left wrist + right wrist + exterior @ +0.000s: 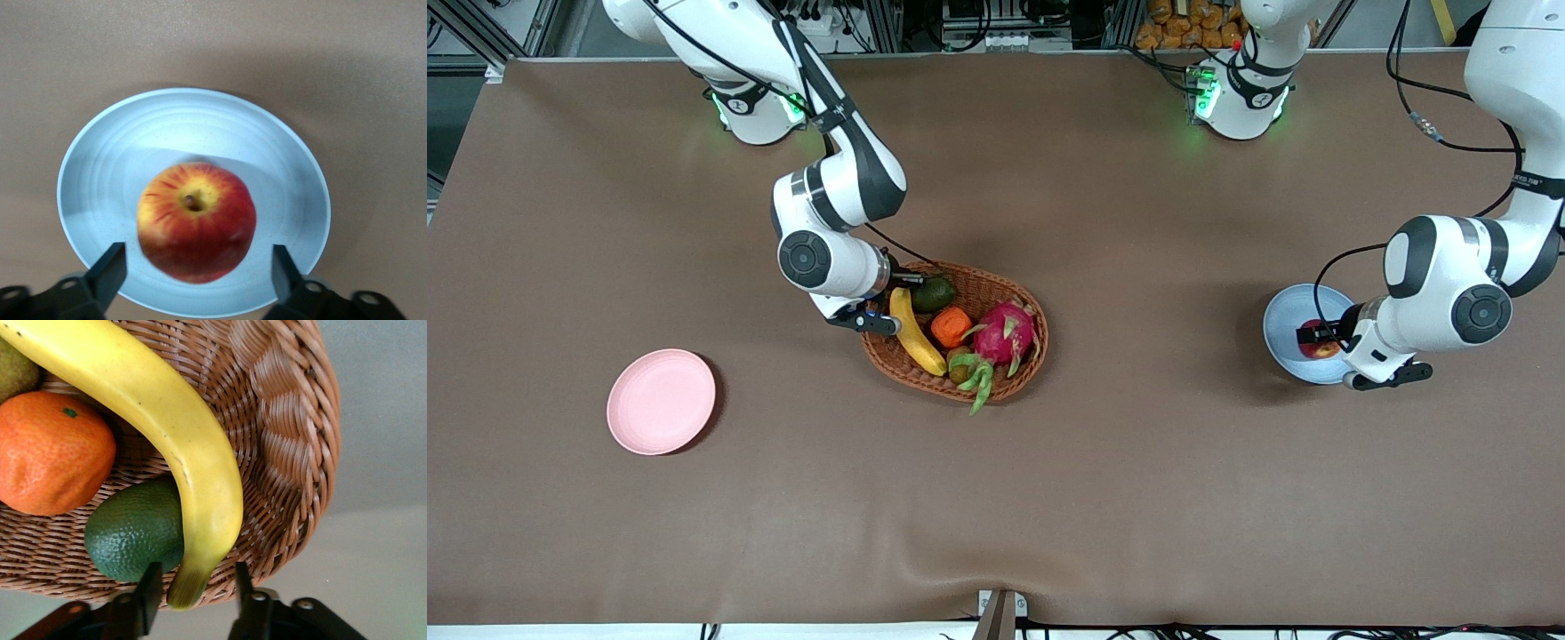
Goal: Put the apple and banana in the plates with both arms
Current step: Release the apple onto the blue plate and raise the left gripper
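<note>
The red and yellow apple (197, 223) rests in the pale blue plate (107, 173) at the left arm's end of the table. My left gripper (198, 253) is open just above it, one finger on each side and clear of the fruit; the front view also shows this gripper (1319, 338) over the blue plate (1285, 333). The yellow banana (167, 420) lies in the wicker basket (293, 440). My right gripper (197, 573) is open with the banana's dark tip between its fingers, a small gap on either side. The pink plate (661, 401) holds nothing.
The basket (1009, 289) also holds an orange tangerine (951, 326), a green avocado (934, 294) and a pink dragon fruit (1005, 333). The avocado (133, 533) lies against one right finger. Bare brown tabletop lies between the basket and both plates.
</note>
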Controlling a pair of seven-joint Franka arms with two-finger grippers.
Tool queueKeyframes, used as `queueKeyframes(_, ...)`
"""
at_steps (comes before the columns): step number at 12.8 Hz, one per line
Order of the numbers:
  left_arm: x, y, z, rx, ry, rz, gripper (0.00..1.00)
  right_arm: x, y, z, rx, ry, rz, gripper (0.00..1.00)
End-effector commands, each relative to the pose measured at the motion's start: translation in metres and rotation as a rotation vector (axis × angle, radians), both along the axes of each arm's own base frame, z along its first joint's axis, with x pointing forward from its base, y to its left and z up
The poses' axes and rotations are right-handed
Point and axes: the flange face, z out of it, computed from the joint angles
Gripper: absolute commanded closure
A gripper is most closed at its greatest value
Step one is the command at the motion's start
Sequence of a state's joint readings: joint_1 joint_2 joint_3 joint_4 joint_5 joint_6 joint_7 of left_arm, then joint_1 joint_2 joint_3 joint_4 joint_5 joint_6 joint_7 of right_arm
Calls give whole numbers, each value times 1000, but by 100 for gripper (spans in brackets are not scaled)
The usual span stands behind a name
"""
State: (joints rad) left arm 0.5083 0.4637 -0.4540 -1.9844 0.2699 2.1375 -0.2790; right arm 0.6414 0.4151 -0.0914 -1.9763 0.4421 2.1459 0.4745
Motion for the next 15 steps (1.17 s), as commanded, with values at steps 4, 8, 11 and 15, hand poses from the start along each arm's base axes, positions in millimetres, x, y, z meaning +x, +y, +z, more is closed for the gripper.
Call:
queueKeyframes(4, 27, -18, 161, 93, -105, -7, 0, -2, -3, 10, 3, 3, -28, 98)
queueKeyframes(8, 43, -44, 310, 88, -174, -89, 0, 10, -24, 42, 6, 7, -31, 100)
queueKeyframes(11, 25, -68, 372, 87, -197, -112, 0, 27, -45, 74, -35, 3, -5, 100)
queueKeyframes(15, 1, -87, 414, 61, -259, -107, 0, 53, -96, 113, -16, -66, 34, 100)
